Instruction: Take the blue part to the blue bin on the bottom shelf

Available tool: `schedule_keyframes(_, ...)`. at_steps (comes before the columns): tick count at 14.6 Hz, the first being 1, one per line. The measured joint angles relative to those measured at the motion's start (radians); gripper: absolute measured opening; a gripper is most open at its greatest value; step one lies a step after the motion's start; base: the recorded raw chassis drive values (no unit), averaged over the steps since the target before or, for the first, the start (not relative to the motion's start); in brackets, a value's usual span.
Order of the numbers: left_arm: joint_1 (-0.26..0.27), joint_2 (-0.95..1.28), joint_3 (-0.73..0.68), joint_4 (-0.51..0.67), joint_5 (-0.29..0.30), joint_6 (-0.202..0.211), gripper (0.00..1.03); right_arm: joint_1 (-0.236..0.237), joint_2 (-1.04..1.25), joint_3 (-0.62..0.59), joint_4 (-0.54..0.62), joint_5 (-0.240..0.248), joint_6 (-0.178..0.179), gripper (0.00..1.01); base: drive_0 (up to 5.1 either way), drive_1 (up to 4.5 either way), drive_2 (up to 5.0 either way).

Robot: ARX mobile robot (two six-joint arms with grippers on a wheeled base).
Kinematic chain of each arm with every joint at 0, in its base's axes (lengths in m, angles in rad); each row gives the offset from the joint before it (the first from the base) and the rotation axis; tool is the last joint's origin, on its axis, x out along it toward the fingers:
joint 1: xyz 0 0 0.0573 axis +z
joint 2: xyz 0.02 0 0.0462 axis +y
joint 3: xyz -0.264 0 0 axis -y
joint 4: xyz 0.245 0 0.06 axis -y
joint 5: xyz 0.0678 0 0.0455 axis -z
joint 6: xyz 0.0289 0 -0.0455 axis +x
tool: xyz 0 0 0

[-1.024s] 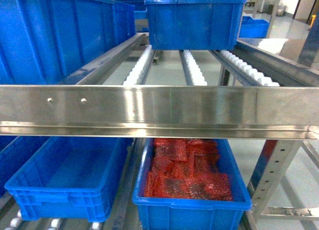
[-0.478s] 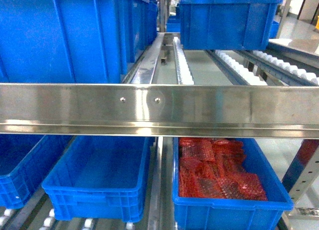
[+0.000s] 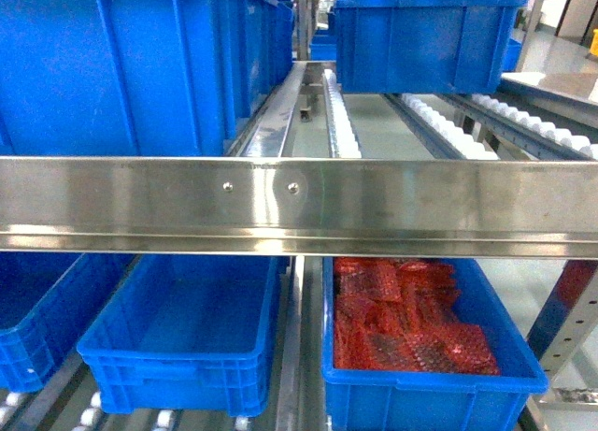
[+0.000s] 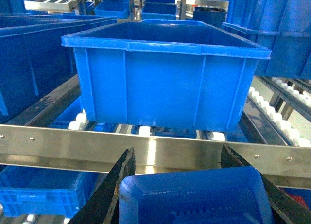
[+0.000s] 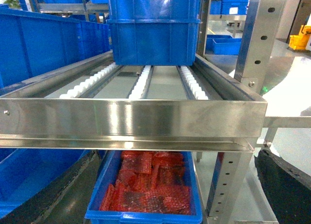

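In the left wrist view my left gripper (image 4: 177, 158) is shut on the blue part (image 4: 194, 199), a moulded plastic piece held between the black fingers (image 4: 114, 190). Just ahead runs the steel front rail (image 4: 160, 153) of the upper shelf, and a blue bin (image 4: 165, 83) stands on that shelf's white rollers. The head view shows the same kind of rail with two rivets (image 3: 262, 202), roller tracks and a large blue bin (image 3: 112, 66) behind it. Neither gripper shows there. My right gripper (image 5: 170, 153) stands open with nothing between its fingers, facing the rail (image 5: 131, 122).
Under the rail sits a lower level with an empty blue bin (image 3: 177, 342) and a blue bin of red bubble wrap (image 3: 411, 328). Another blue bin (image 3: 425, 38) stands at the back right of the rollers. A perforated steel post (image 5: 228, 185) rises at the rack's right corner.
A second ago the head view shifted, sliding the rail's rivets and the bins to the right. Over the last half second the scene has barely moved.
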Motion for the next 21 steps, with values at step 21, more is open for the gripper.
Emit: schedule_keyframes(21,0.0,0.0,0.0,0.0,0.0,0.0,0.44,0.0,0.0,0.0,0.001,0.001,0.001,0.98,0.0,0.0,0.0)
